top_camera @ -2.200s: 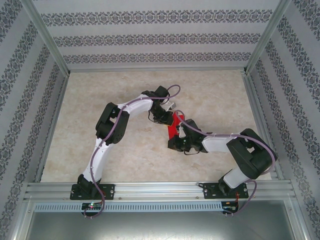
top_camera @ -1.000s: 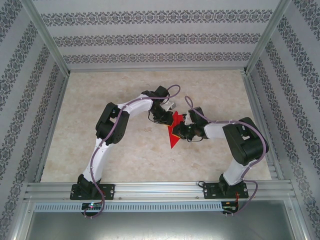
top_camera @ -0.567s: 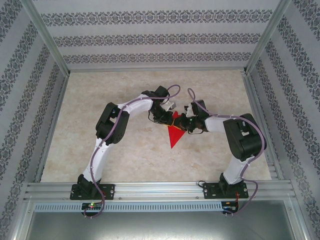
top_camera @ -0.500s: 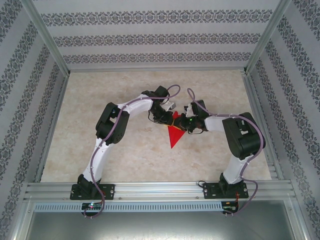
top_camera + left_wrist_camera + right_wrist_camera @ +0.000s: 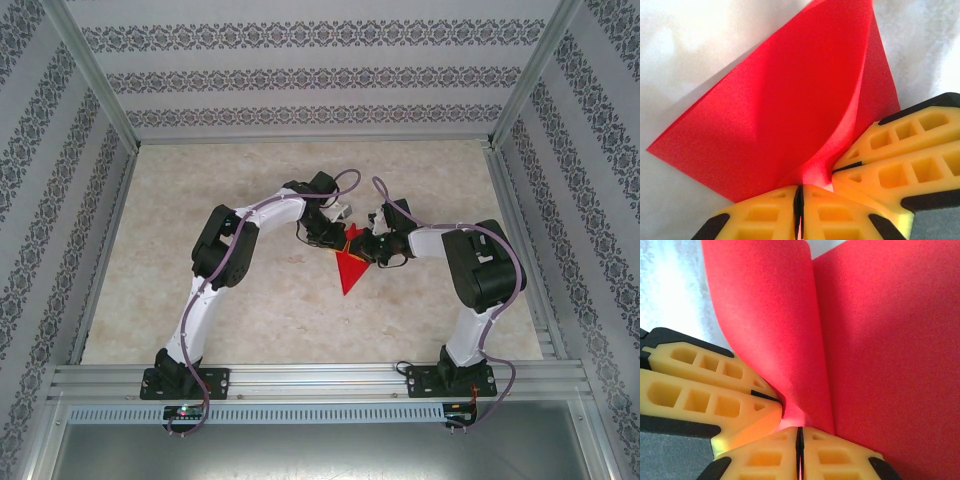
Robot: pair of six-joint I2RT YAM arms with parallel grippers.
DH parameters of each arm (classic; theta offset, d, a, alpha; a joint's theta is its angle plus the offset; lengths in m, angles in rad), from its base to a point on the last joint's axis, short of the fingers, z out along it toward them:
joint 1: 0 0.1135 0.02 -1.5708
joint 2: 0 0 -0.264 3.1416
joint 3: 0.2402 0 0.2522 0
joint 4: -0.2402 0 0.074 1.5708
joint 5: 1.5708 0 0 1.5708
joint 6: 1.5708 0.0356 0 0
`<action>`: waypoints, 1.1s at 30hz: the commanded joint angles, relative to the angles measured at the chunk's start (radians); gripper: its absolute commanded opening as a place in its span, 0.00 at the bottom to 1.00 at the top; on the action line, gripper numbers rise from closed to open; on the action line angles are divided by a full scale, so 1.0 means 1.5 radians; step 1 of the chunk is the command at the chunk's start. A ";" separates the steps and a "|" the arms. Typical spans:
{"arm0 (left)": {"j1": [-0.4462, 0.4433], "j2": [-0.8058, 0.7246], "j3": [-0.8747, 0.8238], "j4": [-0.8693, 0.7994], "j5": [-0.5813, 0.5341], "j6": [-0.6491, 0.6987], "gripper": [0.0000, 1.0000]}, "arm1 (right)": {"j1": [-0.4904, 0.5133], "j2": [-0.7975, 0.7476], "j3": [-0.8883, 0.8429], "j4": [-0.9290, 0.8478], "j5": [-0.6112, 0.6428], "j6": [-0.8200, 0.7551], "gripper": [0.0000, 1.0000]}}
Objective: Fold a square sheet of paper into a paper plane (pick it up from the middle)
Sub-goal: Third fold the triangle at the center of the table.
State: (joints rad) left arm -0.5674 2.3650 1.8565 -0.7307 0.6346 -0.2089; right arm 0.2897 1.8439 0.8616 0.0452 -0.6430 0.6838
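1. The right tool (image 5: 800, 434) is now pinching the folded red sheet (image 5: 349, 268) just beside the left tool (image 5: 800, 192), having swung in from six o'clock.
2. Both are gripping its twelve-o'clock end mid-tabletop (image 5: 200, 180); the next crease is probably starting.

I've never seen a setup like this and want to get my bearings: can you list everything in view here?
thin bright red folded paper sheet: one, red, mid-table, pointed end toward the arm bases, far end pinched by both grippers.
beige marbled table: one, beige, under everything.
grey-patterned walls: three, white and grey, around the table.
silver metal frame rails: several, silver, along the table edges.
left arm: one, white and black, near edge.
right arm: one, white and black, near edge.
left gripper: one, yellow fingers, shut on the paper.
right gripper: one, yellow fingers, shut on the paper.
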 commanded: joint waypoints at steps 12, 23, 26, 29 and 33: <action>-0.003 0.004 0.022 -0.006 0.010 -0.033 0.15 | -0.002 0.044 -0.011 -0.018 0.022 -0.017 0.11; -0.003 -0.118 -0.099 0.084 0.017 -0.097 0.17 | -0.002 0.047 -0.017 0.002 0.000 0.001 0.10; -0.007 -0.166 -0.178 0.147 0.022 -0.133 0.17 | -0.002 0.047 -0.021 0.011 -0.008 0.008 0.10; -0.018 -0.215 -0.254 0.215 0.024 -0.171 0.17 | -0.001 0.043 -0.022 0.011 -0.010 0.011 0.10; -0.037 -0.256 -0.329 0.306 0.031 -0.219 0.16 | -0.001 0.043 -0.021 0.012 -0.014 0.015 0.10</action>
State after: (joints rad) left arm -0.5896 2.0224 1.4117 -0.4225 0.6571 -0.4557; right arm 0.2836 1.8683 0.8593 0.0978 -0.6945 0.7040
